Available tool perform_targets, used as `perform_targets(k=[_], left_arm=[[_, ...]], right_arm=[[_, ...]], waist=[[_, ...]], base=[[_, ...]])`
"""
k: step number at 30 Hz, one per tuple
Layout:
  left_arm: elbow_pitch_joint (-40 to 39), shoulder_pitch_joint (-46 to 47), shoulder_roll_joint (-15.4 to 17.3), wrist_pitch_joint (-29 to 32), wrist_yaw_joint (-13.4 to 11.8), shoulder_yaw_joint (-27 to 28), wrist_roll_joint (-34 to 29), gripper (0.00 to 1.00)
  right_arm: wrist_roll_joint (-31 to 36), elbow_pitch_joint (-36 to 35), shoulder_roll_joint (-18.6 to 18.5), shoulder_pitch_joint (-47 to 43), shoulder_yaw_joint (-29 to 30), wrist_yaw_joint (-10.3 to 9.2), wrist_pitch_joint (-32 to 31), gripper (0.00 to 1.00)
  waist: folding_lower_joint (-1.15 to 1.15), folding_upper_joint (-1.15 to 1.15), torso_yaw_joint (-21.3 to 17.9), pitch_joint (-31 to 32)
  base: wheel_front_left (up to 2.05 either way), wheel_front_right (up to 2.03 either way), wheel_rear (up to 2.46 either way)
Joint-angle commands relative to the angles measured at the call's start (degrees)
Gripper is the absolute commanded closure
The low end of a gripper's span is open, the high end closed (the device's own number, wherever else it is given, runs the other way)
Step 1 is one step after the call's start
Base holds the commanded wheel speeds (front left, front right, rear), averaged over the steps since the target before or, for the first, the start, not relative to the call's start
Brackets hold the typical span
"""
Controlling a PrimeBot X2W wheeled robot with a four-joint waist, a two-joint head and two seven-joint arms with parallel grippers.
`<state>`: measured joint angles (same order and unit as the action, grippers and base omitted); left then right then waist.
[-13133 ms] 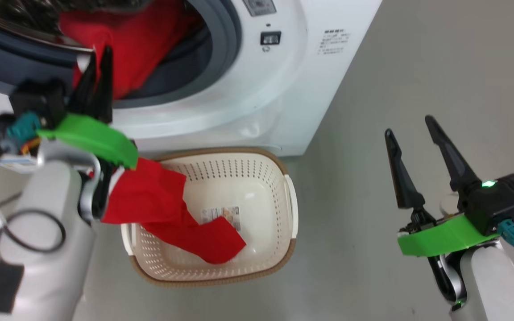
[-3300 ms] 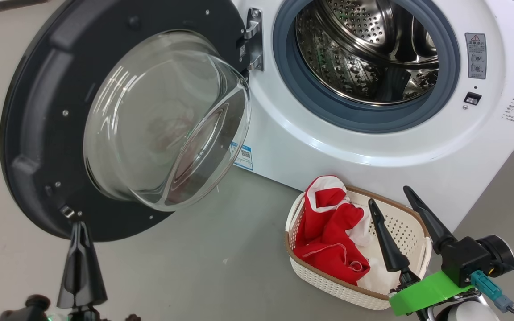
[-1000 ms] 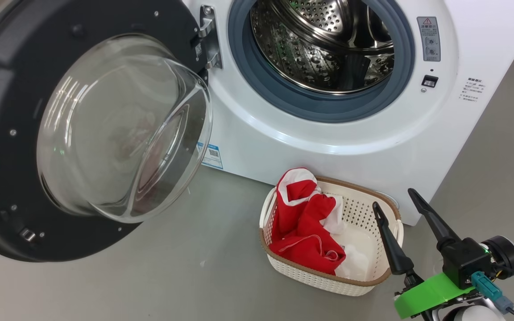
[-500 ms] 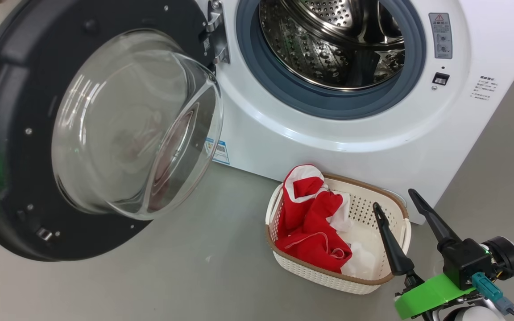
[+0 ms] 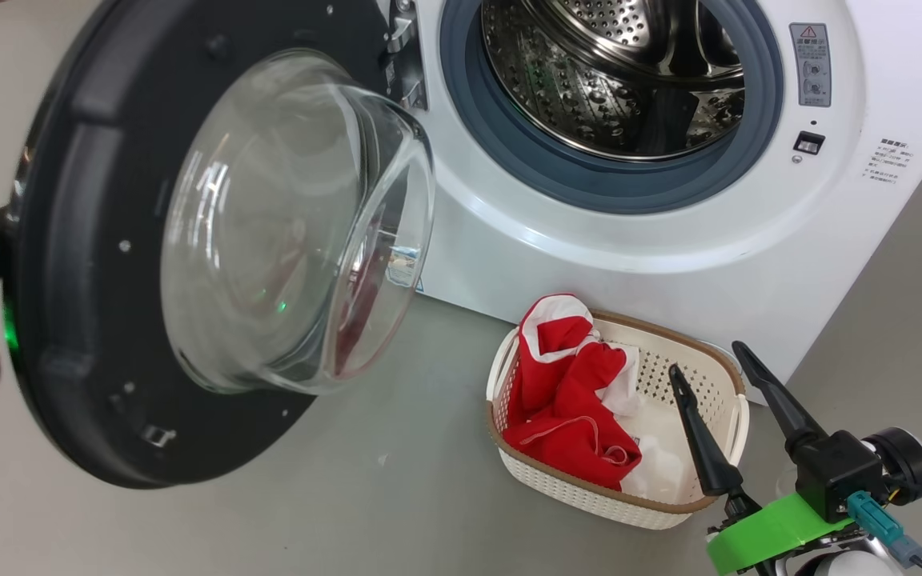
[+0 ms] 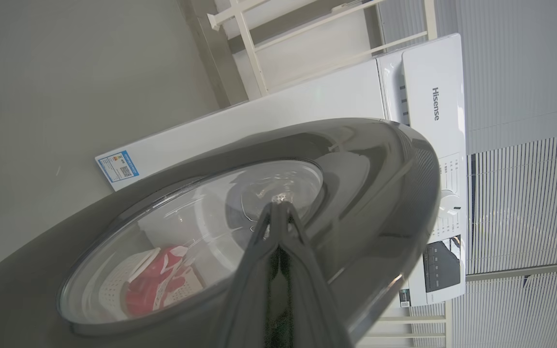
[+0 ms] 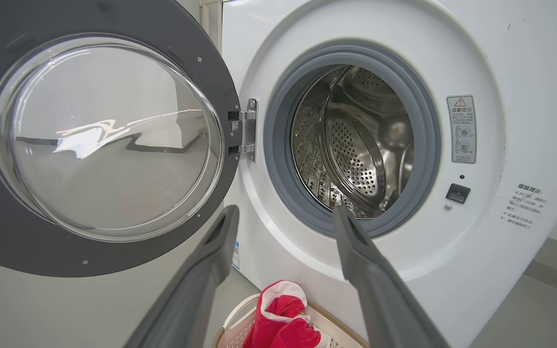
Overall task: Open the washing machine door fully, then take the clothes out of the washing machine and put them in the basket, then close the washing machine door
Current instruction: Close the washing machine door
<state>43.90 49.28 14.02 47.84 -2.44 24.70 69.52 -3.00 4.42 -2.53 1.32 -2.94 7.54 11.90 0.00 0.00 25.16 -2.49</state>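
Left wrist view puts the clenched left end effector against the half-open washing machine door, at 9 o'clock of the drum, where it may skid off that slick face, leaving it unlatched; right end effector hangs released.

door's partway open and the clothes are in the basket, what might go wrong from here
1. The left gripper is shut, with only its narrow tips at the glossy, curved outer face of the washing machine door. In a push they may slide off.
2. The right gripper hangs open by the basket, in front of the washing machine. The door's bulging glass might strike it on closing.
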Motion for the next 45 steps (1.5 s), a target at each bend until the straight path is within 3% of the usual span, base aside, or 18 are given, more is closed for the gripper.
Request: perform_targets(k=[1,22,45], left_arm=[[-2.5,-0.8,1.2,1.1,0.5,0.0,0.5,1.00],[-23.1,-11.1,-8.7,6.5,-3.6,-1.0,5.1,1.00],[-32.1,-19.7,-11.1,4.0,-4.9,-8.8,12.4,1.00]], right_arm=[[-0.2,-1.2,-0.3,1.5,-1.4,-0.05,0.7,0.00],[-1.8,1.1,-0.3,1.8,-1.3,-0.05,2.1,0.00],[-2.4,1.7,-0.3,1.7,-1.6,-0.05,2.6,0.00]], waist=[[0.00,0.00,0.1,0.0],[0.00,0.00,-0.7,0.7],[0.00,0.00,-3.6,1.2]], base=[[0.00,0.00,0.00],[0.00,0.00,0.00],[0.00,0.00,0.00]])
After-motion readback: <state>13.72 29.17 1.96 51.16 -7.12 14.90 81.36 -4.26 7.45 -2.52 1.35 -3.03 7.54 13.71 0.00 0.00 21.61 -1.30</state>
